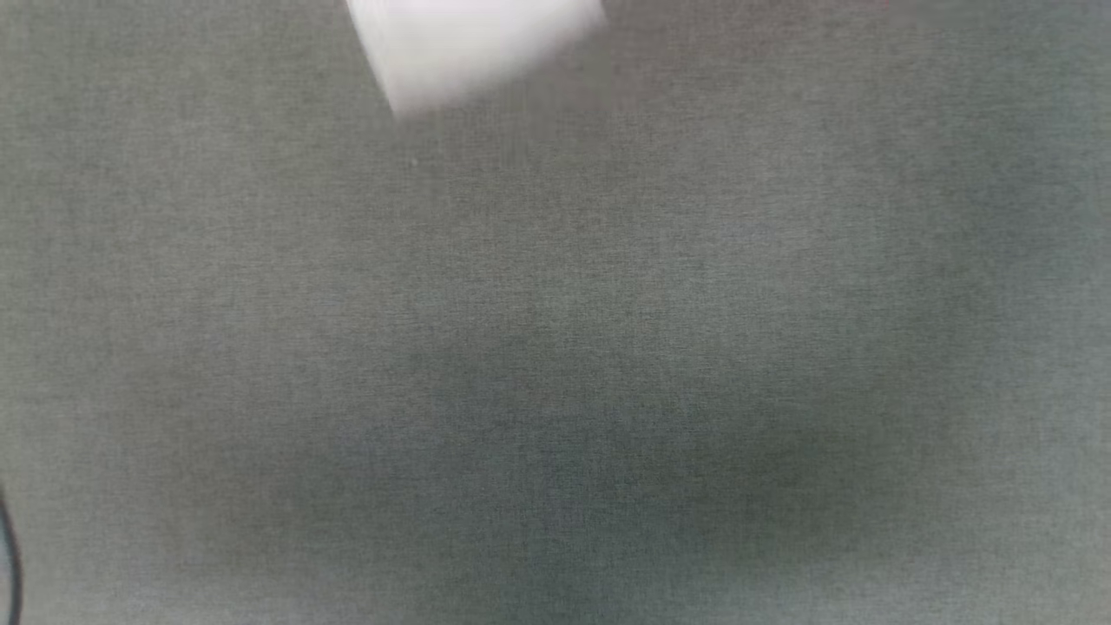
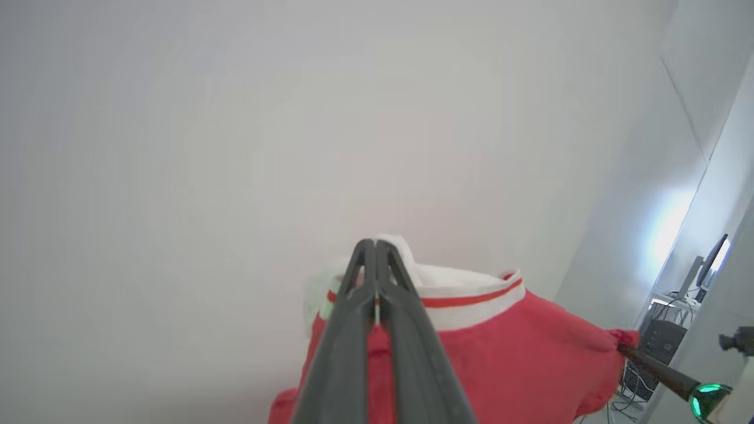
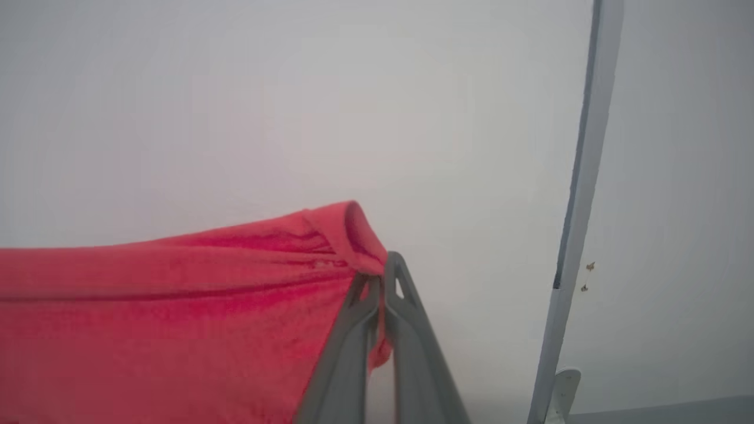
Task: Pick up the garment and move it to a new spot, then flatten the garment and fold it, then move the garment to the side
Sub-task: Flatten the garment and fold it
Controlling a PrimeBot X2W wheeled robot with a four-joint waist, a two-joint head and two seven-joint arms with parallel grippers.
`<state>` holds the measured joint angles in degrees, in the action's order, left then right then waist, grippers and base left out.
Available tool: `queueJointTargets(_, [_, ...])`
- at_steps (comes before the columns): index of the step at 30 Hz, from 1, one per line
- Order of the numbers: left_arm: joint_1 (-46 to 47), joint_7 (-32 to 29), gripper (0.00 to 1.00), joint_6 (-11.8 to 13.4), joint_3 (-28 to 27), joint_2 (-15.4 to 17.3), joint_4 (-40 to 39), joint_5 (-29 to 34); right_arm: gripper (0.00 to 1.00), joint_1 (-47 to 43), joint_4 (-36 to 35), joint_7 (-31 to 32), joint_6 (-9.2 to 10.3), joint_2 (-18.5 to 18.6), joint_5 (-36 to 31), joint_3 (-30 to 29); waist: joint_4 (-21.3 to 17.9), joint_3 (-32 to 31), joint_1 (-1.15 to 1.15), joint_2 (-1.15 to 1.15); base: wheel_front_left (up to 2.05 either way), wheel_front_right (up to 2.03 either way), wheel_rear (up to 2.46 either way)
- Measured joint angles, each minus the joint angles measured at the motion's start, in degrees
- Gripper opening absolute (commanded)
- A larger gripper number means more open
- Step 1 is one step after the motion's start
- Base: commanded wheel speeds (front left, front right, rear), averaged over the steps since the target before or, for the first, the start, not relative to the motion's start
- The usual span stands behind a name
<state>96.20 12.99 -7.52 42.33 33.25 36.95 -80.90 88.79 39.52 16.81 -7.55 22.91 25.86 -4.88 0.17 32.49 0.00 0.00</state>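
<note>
The garment (image 2: 518, 353) is off the surface and hangs stretched between the two claws, so the pick-up looks done and the carry to a new spot seems to be the step in hand. Laying it down, flattening, folding and the final move to the side are all left. The left claw (image 2: 375, 250) is pressed together, its two dark fingers meeting at the tips and pinching the fabric right at the white collar band (image 2: 471, 294) with its red stripe. The right claw (image 3: 386, 265) is likewise closed tight, nipping a rolled red edge well apart from that collar band, at the far corner of the cloth. Red fabric runs taut from the collar band out to that corner and sags below it. In the head view the grey woven table top (image 1: 555, 347) lies bare of the garment, with a blurred pale part of the hanging cloth at its upper edge.
</note>
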Motion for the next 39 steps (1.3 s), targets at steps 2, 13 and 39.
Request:
queueJointTargets(2, [2.1, 0.6, 0.0, 0.0, -0.9, -0.9, 0.3, -0.6, 0.0, 2.1, 2.1, -1.2, 0.0, 0.0, -0.3, -0.6, 0.0, -0.5, 0.0, 0.0, 0.0, 0.0, 0.0])
queueJointTargets(13, [-17.3, 0.8, 0.0, 0.0, 4.1, 1.3, -8.6, -6.6, 0.0, -10.6, 5.6, 1.4, 0.02, 1.1, 7.0, 8.3, 0.5, -2.4, 0.0, 0.0, 0.0, 0.0, 0.0])
queueJointTargets(39, [-78.3, 2.0, 0.0, 0.1, 3.4, 13.0, -44.7, -4.2, 0.0, -84.4, -40.7, 19.9, 0.07, 13.3, 32.8, 5.2, 2.7, -11.1, 0.0, 0.0, 0.0, 0.0, 0.0])
